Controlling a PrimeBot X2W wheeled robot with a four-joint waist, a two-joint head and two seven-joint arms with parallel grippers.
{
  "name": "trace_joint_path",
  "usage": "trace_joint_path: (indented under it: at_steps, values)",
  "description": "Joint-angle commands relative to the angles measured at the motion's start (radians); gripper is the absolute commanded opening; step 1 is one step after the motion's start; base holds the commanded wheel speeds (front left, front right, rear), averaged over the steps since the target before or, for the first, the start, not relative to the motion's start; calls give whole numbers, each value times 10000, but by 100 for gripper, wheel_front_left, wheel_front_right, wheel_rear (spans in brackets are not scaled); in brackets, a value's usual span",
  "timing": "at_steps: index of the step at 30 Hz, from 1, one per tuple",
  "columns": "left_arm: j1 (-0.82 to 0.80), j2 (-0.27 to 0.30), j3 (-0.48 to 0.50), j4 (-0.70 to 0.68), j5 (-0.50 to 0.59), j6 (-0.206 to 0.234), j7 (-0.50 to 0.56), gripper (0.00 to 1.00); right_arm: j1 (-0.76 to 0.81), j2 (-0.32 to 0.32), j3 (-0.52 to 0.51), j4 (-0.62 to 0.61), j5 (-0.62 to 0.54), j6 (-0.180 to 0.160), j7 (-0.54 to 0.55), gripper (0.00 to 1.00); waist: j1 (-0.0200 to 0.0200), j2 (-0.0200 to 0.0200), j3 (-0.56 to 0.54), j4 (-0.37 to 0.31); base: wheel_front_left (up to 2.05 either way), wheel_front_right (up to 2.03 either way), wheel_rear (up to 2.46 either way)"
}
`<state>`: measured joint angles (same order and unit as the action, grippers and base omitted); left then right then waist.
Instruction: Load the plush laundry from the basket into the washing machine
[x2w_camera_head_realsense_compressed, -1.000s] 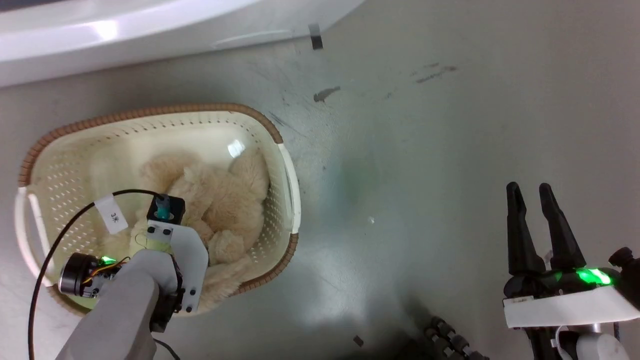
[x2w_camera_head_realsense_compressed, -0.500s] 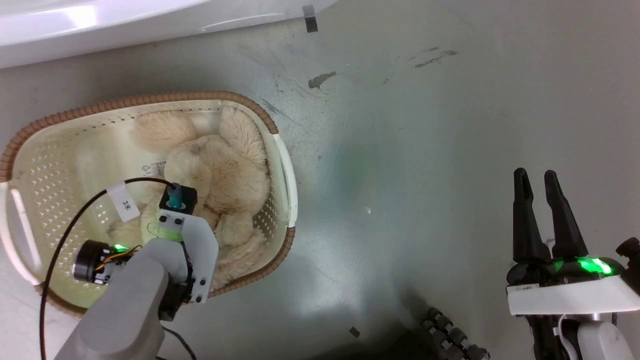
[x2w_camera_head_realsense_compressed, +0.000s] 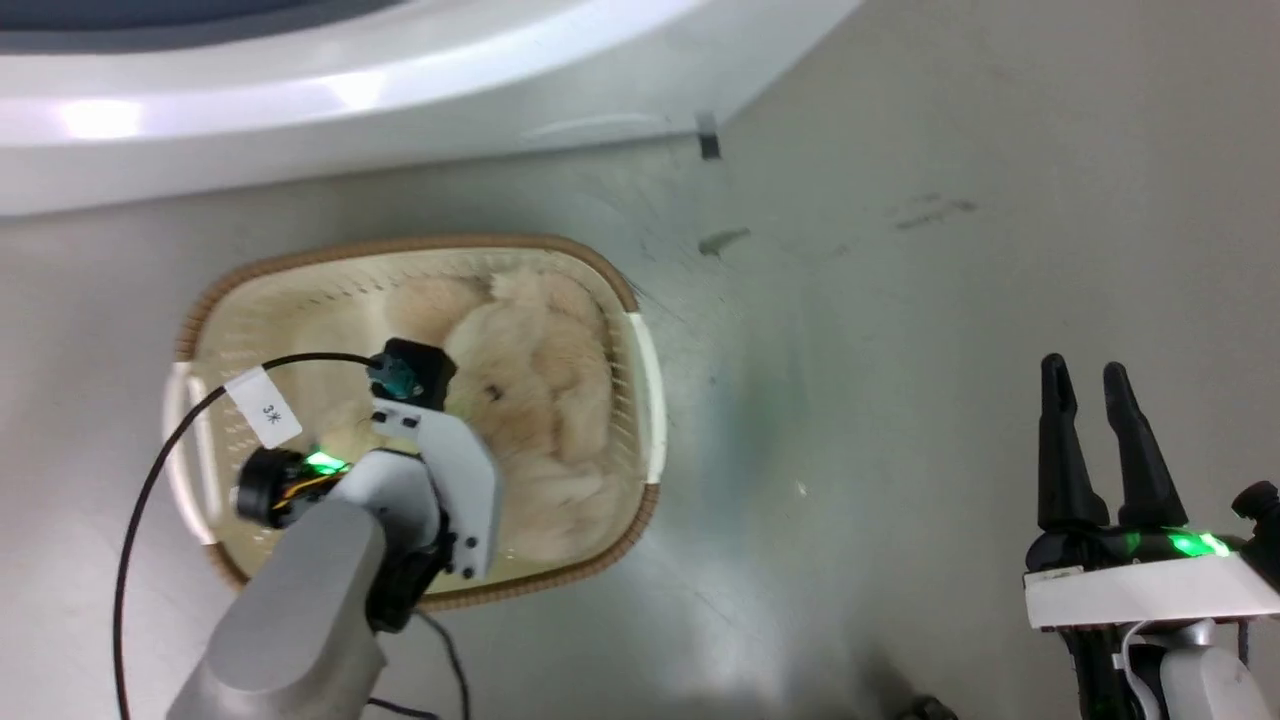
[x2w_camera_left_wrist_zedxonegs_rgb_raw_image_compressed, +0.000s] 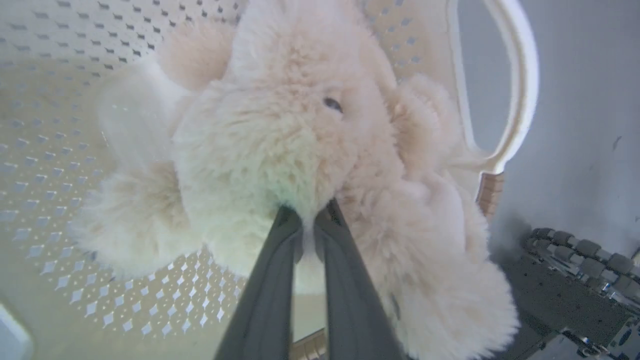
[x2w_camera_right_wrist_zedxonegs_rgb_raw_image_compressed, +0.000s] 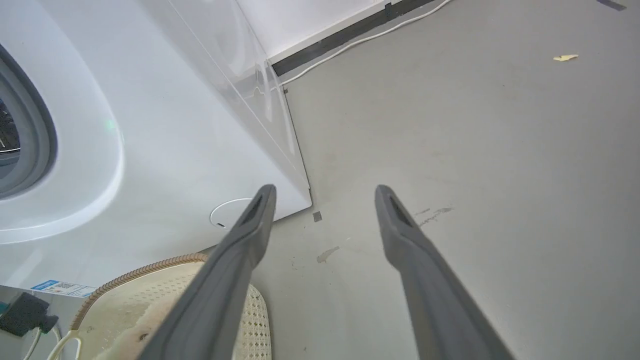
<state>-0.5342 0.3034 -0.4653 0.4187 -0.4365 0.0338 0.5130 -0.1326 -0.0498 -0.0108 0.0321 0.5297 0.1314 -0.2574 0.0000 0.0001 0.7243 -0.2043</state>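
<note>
The washing machine (x2w_camera_head_realsense_compressed: 300, 110) is filling the top of the head view, its white front curving over the grey floor (x2w_camera_head_realsense_compressed: 900, 300). In the right wrist view a slice of its grey door seal (x2w_camera_right_wrist_zedxonegs_rgb_raw_image_compressed: 30, 130) is showing at the left edge. Just below the machine, the basket (x2w_camera_head_realsense_compressed: 400, 245) is sitting on the floor, its brown rim facing up and its white handles (x2w_camera_head_realsense_compressed: 648, 400) at either end.

The plush laundry (x2w_camera_head_realsense_compressed: 545, 400) is lying inside the basket, crowding the half nearer the robot's right. Whether it is resting on the basket's bottom or hanging just clear of it cannot be told.

The left gripper (x2w_camera_left_wrist_zedxonegs_rgb_raw_image_compressed: 307, 220) is reaching down into the basket, and its two dark fingers (x2w_camera_left_wrist_zedxonegs_rgb_raw_image_compressed: 270, 290) are squeezing almost together, pinching a tuft of the toy's cream fur between their tips. The toy's small dark eye (x2w_camera_left_wrist_zedxonegs_rgb_raw_image_compressed: 332, 104) is showing just above that pinch.

The right gripper (x2w_camera_head_realsense_compressed: 1085, 375) is hovering over bare floor, well apart from the basket. Its fingers (x2w_camera_right_wrist_zedxonegs_rgb_raw_image_compressed: 240, 250) are spreading wide, touching and holding nothing.
</note>
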Motion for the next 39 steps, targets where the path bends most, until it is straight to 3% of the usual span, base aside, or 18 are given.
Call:
trace_joint_path:
  at_steps: [1, 8, 22, 30, 39]
  values:
    - [-119, -58, 29, -62, -48, -42, -81, 0, -184, -4, -40, 28, -48, -7, -44, 100, 0, -1, -314, 278, 0, 0, 0]
    - [175, -689, 75, -414, -569, -503, -1456, 0, -68, -4, -423, 496, -436, -7, -44, 100, 0, -1, -1356, 995, 0, 0, 0]
    - [908, -1323, 172, -1041, -1086, -845, -3271, 0, 486, -4, -890, 1209, -920, -7, -44, 100, 0, -1, -2993, 1810, 0, 0, 0]
    - [1375, -1604, 295, -1613, -1187, -710, -4264, 0, 1024, -4, -1246, 1565, -1207, -7, -44, 100, 0, -1, -4195, 2318, 0, 0, 0]
    - [1599, -1705, 648, -2282, -1214, -367, -5169, 0, 1415, -4, -1368, 1800, -1337, -7, -44, 100, 0, -1, -4988, 2446, 0, 0, 0]
